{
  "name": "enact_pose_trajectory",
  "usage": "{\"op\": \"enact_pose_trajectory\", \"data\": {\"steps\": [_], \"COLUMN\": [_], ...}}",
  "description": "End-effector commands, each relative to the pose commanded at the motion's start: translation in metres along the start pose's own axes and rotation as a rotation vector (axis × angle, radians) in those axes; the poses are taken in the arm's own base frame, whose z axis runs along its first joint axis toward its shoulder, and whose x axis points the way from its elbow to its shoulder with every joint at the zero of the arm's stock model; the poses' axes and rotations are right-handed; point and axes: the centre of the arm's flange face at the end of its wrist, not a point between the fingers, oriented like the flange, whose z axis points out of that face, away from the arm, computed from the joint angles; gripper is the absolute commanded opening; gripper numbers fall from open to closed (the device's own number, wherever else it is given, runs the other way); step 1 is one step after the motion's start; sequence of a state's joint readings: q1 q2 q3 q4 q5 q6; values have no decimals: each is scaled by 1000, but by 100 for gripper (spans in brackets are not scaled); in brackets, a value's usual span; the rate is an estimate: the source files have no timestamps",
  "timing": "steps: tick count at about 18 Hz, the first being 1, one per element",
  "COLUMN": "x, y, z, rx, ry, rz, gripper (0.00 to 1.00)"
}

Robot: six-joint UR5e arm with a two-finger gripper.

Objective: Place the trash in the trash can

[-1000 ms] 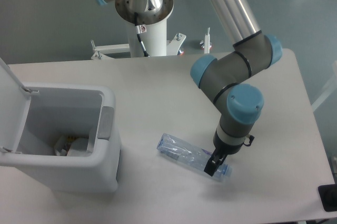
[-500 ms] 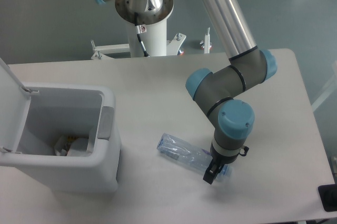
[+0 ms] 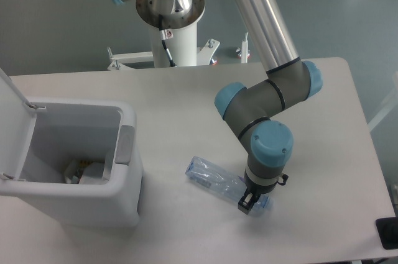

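Since the earlier frames our wrist has moved lower, and the pincer (image 3: 247, 202) has come down onto the cap end of the bottle (image 3: 219, 183), which has not shifted from its spot on the worktop (image 3: 186, 96). We are in the grasping step for this second piece of trash: the crushed clear bottle lies on its side, slanting from upper left to lower right, near the front edge and well apart from the trash can (image 3: 74, 164). The pincer's dark tips sit right at the bottle's right end, but the wrist hides most of them, so we cannot tell whether they are released or already clenched on the plastic. The bin stands at the left with its lid (image 3: 11, 105) swung up and open (some pale scraps show at the bottom, too small to name for sure). As we judge it, the next move calls for a firm closure around the neck, since crushed plastic can slip or spring, then a lift high enough to clear the bin's near wall and a carry leftward over the opening before letting go.
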State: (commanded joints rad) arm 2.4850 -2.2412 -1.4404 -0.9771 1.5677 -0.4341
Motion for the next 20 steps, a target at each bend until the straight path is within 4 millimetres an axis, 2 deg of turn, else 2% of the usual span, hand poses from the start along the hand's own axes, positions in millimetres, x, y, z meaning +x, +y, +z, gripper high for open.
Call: {"op": "enact_pose_trajectory", "data": {"steps": [9,14,17,20], "x": [-2,-2,-2,-3], "y": [4,5,6,6], "z": [-3,-9,-18,-39], "rx": [0,6,16,39], "ry": [0,5,9,21], "rz": [3,8,11,12], "gripper": [60,60,60,60]}}
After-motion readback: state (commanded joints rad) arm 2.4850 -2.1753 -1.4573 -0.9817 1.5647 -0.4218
